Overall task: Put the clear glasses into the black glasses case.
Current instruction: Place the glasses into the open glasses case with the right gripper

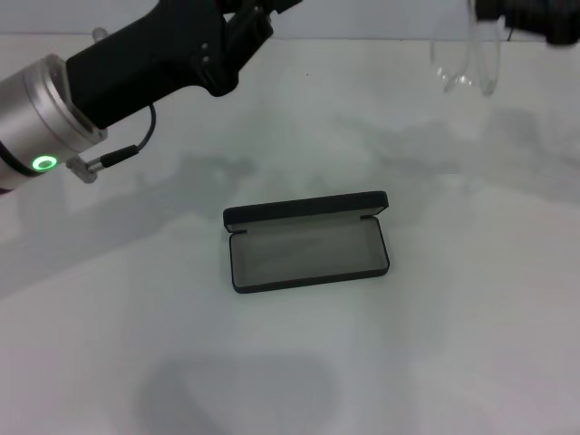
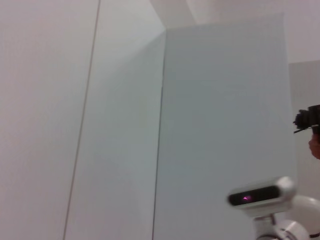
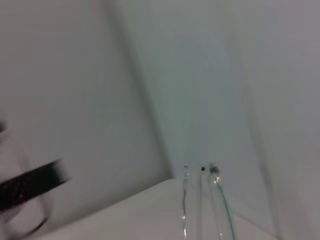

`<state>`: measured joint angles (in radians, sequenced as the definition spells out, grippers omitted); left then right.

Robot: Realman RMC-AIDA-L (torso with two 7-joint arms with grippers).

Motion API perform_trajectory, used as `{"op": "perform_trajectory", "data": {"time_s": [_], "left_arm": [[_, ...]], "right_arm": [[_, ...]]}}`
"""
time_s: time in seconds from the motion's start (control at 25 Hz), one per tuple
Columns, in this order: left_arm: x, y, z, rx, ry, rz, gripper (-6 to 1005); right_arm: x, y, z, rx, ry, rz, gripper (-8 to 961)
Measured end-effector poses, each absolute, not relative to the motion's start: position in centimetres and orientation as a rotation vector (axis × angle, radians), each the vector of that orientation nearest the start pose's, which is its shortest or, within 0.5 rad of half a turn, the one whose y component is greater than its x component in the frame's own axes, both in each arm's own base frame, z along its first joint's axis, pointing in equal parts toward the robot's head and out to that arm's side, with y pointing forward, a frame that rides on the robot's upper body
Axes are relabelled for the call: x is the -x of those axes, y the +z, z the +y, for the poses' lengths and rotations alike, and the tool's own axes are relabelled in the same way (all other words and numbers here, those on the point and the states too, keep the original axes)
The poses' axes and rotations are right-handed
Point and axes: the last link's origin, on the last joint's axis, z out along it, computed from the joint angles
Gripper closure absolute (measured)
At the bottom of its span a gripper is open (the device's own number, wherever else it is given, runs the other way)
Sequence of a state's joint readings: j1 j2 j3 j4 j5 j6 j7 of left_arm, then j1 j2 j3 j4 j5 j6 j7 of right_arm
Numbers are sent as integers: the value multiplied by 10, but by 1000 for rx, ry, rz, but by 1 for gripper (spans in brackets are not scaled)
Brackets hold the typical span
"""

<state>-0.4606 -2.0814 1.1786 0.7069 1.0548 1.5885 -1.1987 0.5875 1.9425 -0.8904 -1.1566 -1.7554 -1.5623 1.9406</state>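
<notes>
Lying open near the middle of a smooth, matte white bench [image 1: 471,344]: one black glasses case [image 1: 308,241], slim and rectangular with rounded corners, its hard lid standing up along the far edge and its shallow tray lined in dull grey. Hanging in the air well above and beyond the case, toward the far right corner of the head view: one pair of clear glasses [image 1: 467,62], fully transparent plastic with a curved wraparound lens, glinting faintly against the pale bench. Reaching in at the top right edge, right at the top of the glasses: the right claw [image 1: 530,18], black and mostly cut off by the frame, apparently clasping the glasses, though impossible to confirm from the fingers themselves. Showing in the right wrist view: thin, clear curved strips of the same glasses [image 3: 202,205] before a plain pale wall. Stretching across the upper left of the head view: the left arm, with a silver cylindrical section bearing a glowing green ring and a black outer section, raised well apart from the case, its claw running out of the picture.
</notes>
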Motion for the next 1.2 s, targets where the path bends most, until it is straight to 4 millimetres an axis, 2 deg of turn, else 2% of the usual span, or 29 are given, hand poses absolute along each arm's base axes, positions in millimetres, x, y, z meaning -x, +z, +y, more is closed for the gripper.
{"op": "perform_trajectory", "data": {"time_s": [0.12, 0.28, 0.4, 0.52, 0.8, 1.04, 1.2], "left_arm": [[172, 24, 332, 2401, -1490, -218, 953], [174, 25, 331, 2396, -1486, -228, 953], [176, 26, 330, 2395, -1481, -228, 953], [180, 29, 330, 2404, -1463, -237, 953], [195, 39, 328, 2493, -1359, -277, 953], [206, 63, 317, 2511, -1306, -297, 953], [209, 68, 316, 2483, -1310, -309, 952]], "right_arm": [[-149, 110, 366, 2736, 659, 304, 895], [-151, 114, 347, 2765, 560, 106, 895], [-154, 117, 331, 2765, 503, 4, 895], [-155, 111, 318, 2789, 420, -70, 895], [-157, 64, 301, 2892, 179, -161, 895], [-154, 32, 305, 2858, 76, -269, 895], [-150, 10, 307, 2841, 18, -348, 894]]}}
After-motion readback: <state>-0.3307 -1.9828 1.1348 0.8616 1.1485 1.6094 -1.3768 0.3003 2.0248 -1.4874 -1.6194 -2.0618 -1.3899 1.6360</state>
